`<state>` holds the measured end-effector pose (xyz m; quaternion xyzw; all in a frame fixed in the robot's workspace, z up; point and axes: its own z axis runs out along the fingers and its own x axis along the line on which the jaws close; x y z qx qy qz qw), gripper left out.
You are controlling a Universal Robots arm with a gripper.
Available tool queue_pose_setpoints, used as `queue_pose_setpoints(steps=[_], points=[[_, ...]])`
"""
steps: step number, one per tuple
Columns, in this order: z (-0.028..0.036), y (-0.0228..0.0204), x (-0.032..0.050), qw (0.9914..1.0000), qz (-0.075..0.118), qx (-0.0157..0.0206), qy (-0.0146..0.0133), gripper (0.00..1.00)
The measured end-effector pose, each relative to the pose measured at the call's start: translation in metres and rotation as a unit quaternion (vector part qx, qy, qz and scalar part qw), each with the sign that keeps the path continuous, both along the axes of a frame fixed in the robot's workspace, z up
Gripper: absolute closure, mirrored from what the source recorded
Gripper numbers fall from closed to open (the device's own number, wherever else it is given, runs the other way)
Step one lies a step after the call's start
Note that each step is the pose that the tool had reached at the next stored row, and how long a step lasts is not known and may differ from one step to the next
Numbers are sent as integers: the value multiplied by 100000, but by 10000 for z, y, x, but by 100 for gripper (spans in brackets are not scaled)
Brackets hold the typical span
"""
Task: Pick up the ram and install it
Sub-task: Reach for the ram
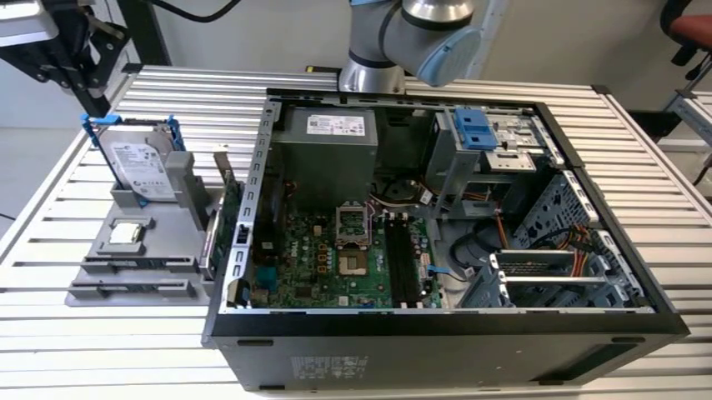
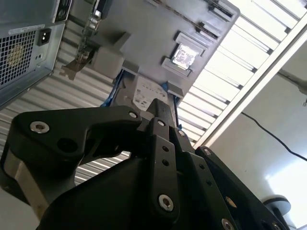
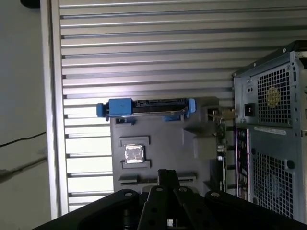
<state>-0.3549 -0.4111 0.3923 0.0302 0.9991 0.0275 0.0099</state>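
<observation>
The gripper (image 3: pixel 166 175) hangs over the grey holder (image 3: pixel 165 143).

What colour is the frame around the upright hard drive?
Blue. The plastic frame on the silver hard drive shows best in the exterior view.

An open tower computer case (image 1: pixel 445 329) is lying on its side on the slatted metal surface (image 1: pixel 651 158), showing its green motherboard (image 1: pixel 317 258) and grey power supply (image 1: pixel 333 154). At the exterior view's left, a grey fixture (image 1: pixel 139 271) is holding a blue-framed silver hard drive (image 1: pixel 142 171) upright, a small square chip (image 1: pixel 128 233) lying flat, and a green expansion card (image 1: pixel 228 217) standing beside the case.
</observation>
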Motion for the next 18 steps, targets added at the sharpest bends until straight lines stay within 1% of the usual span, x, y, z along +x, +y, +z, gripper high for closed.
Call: queue_pose_setpoints(steps=[4, 18], points=[[-2, -73, -4, 100000, 289, 4, -4, 100], [-17, -351, -37, 99993, 1204, 31, 0, 100]])
